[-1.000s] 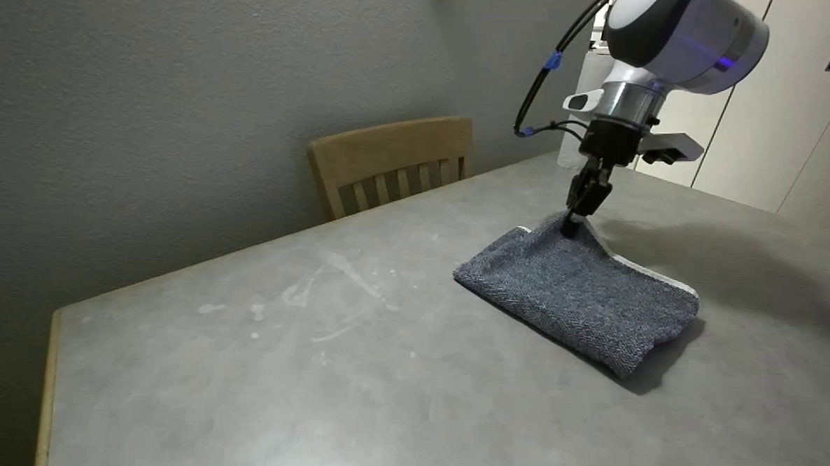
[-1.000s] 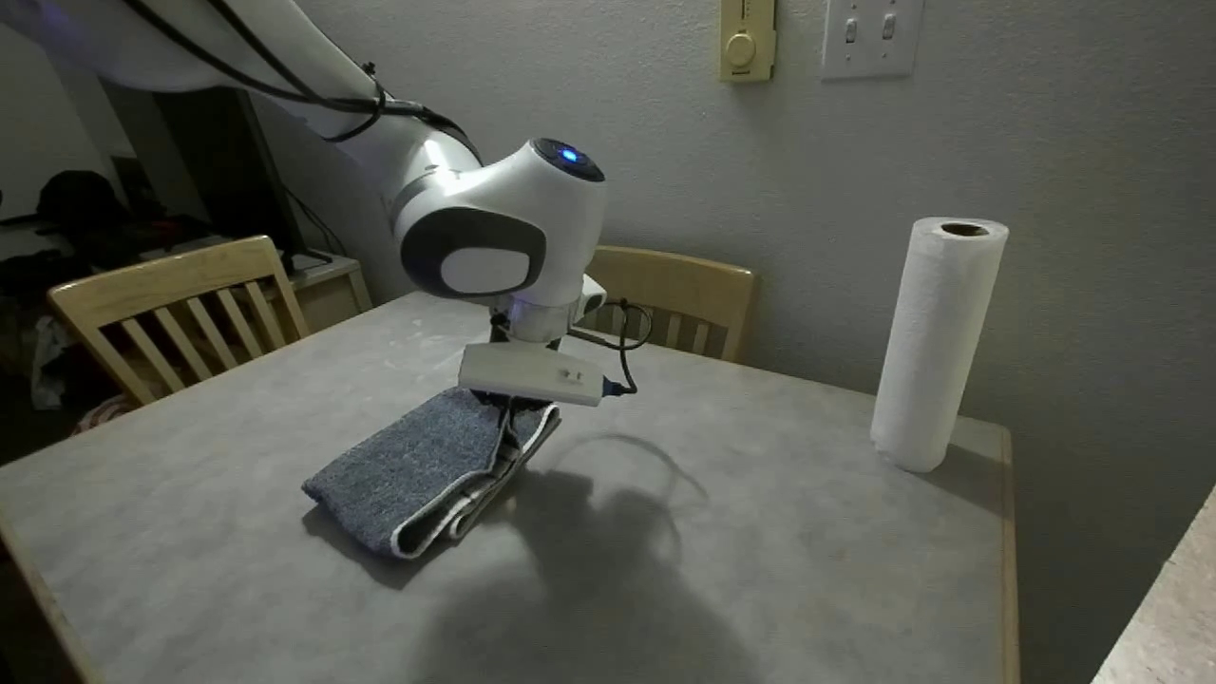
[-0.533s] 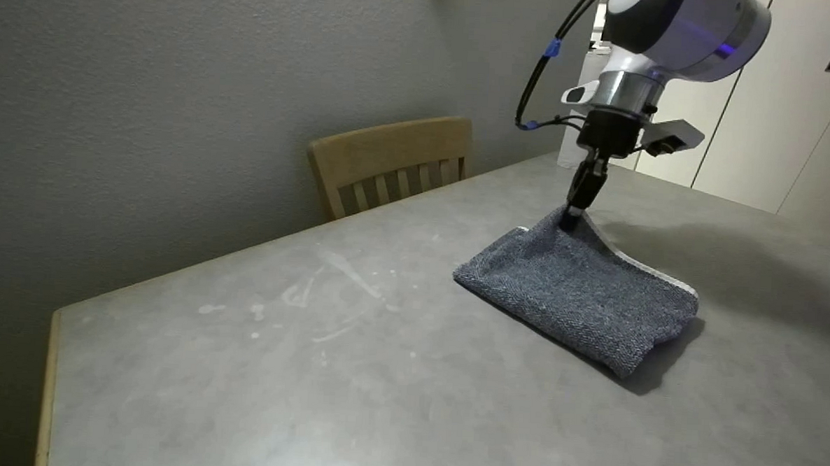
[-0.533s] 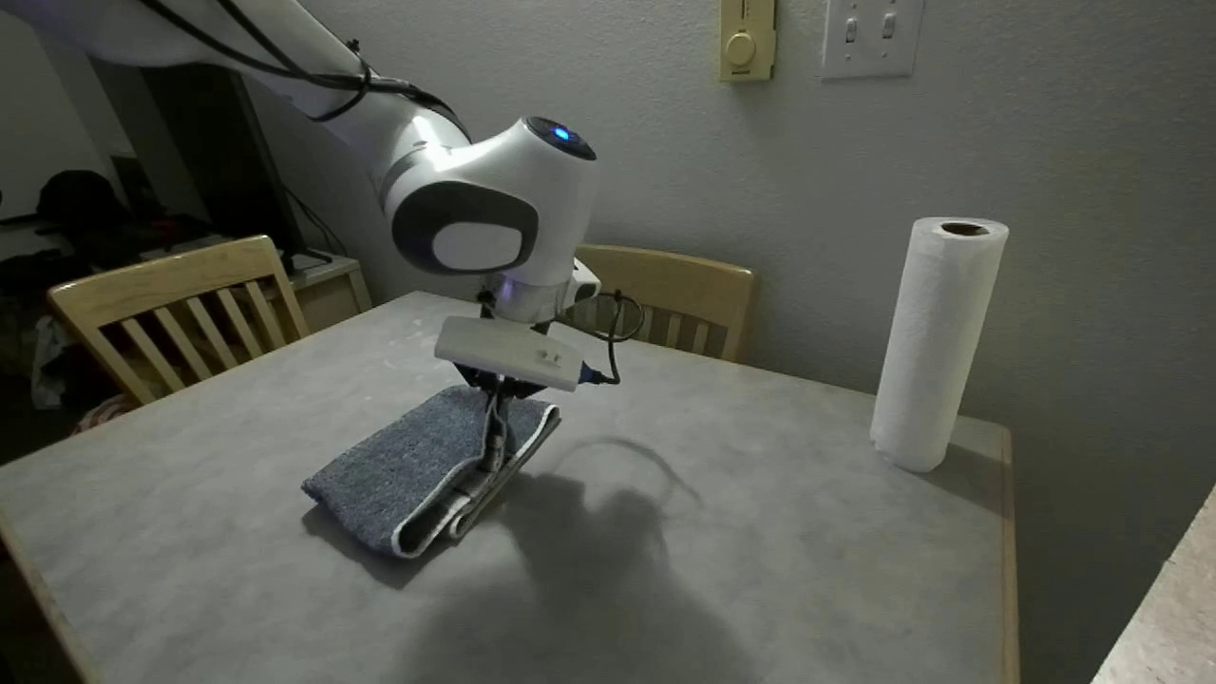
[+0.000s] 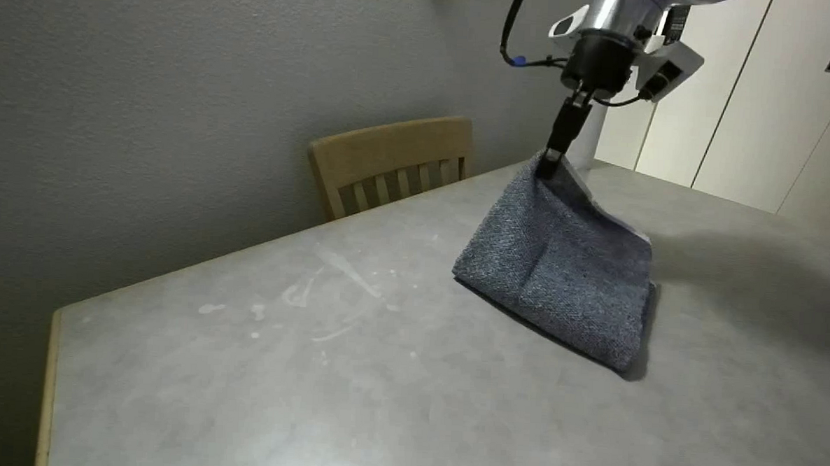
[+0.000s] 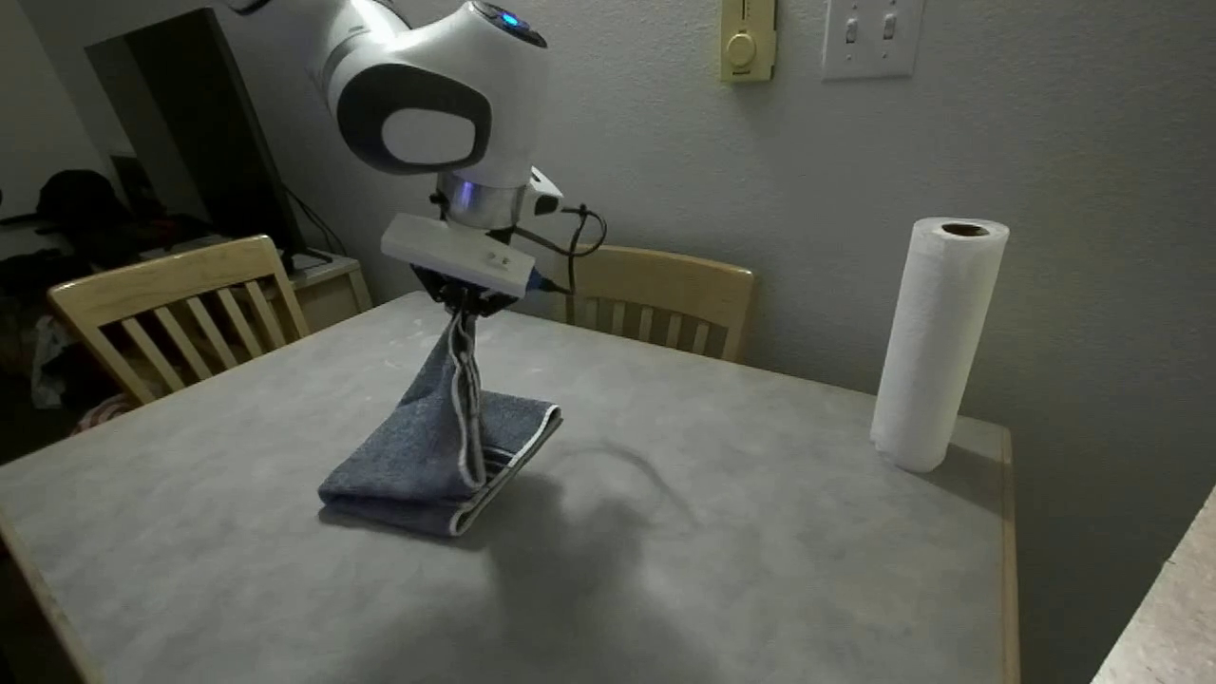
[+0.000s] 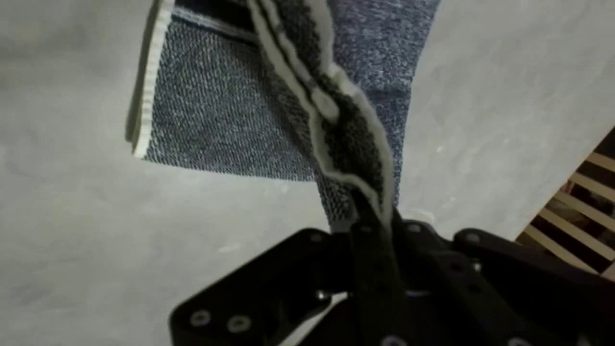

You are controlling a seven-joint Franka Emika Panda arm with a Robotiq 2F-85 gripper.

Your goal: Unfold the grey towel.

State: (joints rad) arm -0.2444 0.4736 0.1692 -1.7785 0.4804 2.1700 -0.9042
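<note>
Gripper (image 5: 550,163) holds up a grey towel (image 5: 567,268).
Closed jaws pinch its raised far edge; folded layers rest nearer on the table (image 5: 275,381).

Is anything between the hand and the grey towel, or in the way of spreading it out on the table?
Nothing visible: the hand is closed on a raised part of the grey towel. Around it on the table I see no obstacle; the paper towel roll stands apart, near a corner.
</note>
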